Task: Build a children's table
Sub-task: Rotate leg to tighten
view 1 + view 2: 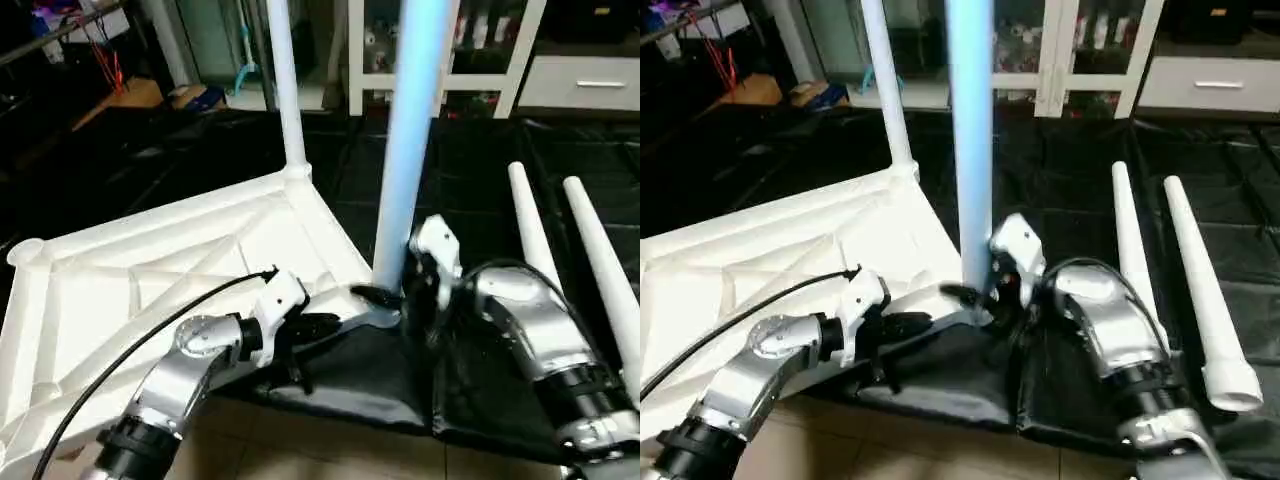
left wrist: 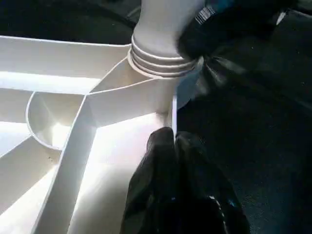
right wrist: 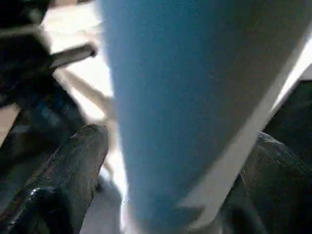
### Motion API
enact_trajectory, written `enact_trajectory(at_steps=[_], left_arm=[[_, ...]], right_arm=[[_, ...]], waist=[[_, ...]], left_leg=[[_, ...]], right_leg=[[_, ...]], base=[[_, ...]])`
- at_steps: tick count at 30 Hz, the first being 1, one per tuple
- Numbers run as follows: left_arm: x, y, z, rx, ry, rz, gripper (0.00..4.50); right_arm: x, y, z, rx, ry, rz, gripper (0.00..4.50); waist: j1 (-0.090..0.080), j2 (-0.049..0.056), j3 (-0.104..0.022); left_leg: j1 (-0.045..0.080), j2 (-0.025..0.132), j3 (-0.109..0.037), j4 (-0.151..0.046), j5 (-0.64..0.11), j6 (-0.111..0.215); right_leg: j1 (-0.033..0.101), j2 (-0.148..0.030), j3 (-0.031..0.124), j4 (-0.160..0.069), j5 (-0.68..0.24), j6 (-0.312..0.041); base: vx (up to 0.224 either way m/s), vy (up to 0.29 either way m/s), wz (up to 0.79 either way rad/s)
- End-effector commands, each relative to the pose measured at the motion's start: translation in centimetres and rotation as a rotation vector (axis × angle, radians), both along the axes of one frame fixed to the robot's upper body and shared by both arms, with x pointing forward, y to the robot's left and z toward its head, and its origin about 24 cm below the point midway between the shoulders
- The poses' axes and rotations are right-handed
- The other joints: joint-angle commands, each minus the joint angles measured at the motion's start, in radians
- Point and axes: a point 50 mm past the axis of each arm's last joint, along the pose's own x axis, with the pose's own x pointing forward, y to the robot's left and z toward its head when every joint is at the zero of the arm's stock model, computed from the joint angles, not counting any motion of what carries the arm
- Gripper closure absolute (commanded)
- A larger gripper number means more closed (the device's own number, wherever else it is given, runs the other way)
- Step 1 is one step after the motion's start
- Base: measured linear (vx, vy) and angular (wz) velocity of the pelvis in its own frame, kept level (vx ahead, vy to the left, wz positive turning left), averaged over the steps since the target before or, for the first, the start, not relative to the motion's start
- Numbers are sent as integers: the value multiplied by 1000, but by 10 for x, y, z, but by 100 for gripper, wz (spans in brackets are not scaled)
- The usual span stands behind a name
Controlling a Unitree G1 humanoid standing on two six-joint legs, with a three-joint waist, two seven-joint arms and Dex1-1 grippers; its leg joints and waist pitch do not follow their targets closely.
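Black sheeting [image 1: 470, 170] covers a raised work table in a cluttered workroom, with a white glass-door cabinet [image 1: 500, 50] behind, as a humanoid robot assembles a children's table. Its white ribbed tabletop [image 1: 150, 270] lies underside up on the sheeting, one leg [image 1: 285, 90] upright in the far corner socket and a second leg [image 1: 412, 130] upright in the near corner socket [image 2: 156, 66], where its ringed base appears seated or nearly so. Two spare legs [image 1: 580, 250] lie side by side on the sheeting to the robot's right, well apart from the tabletop. The right gripper [image 1: 412, 280] flanks the second leg's base, jaws apart on either side of it without clamping. The left gripper [image 1: 345, 320] has its jaws together, resting at the tabletop's edge just beside that socket. Two legs seem fitted; the next move likely calls for the right arm to close on the second leg again and keep turning it.
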Motion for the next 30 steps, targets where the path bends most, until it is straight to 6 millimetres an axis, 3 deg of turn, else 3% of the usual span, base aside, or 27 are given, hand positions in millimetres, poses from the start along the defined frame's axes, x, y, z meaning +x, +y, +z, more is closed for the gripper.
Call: enact_trajectory(at_steps=[1,5,22,24,29,30], left_arm=[[-4,-2,-2,12,23,-50,450],[-5,-4,-2,14,32,-70,450],[-9,-3,-7,77,66,-129,450],[-8,-2,-8,92,66,-125,450],[8,-6,-11,124,54,-7,450],[15,-12,-12,128,47,58,450]], right_arm=[[0,0,-2,-22,2,12,23],[3,-2,-3,-19,3,-6,23],[1,0,-24,10,32,-71,158],[0,2,-27,27,33,-96,177],[6,15,-34,68,17,-301,205],[11,21,-37,74,25,-413,205]], waist=[[3,-22,-61],[5,-21,-63],[7,-28,-63],[6,-26,-61],[-5,-25,-54],[-7,-19,-52]], left_leg=[[16,48,-25,-73,-211,96],[16,48,-25,-70,-186,106],[16,48,-25,-68,-185,116],[16,49,-25,-70,-195,111],[22,46,-27,-82,-295,47],[26,46,-29,-85,-335,28]], right_leg=[[43,-22,21,-51,-172,-244],[42,-19,20,-48,-155,-256],[42,-21,19,-46,-169,-257],[40,-21,21,-48,-182,-252],[35,-20,22,-60,-280,-226],[33,-21,22,-63,-319,-216]], base=[[0,0,0],[0,0,0],[0,0,0],[0,0,0],[0,0,0],[0,0,0]])
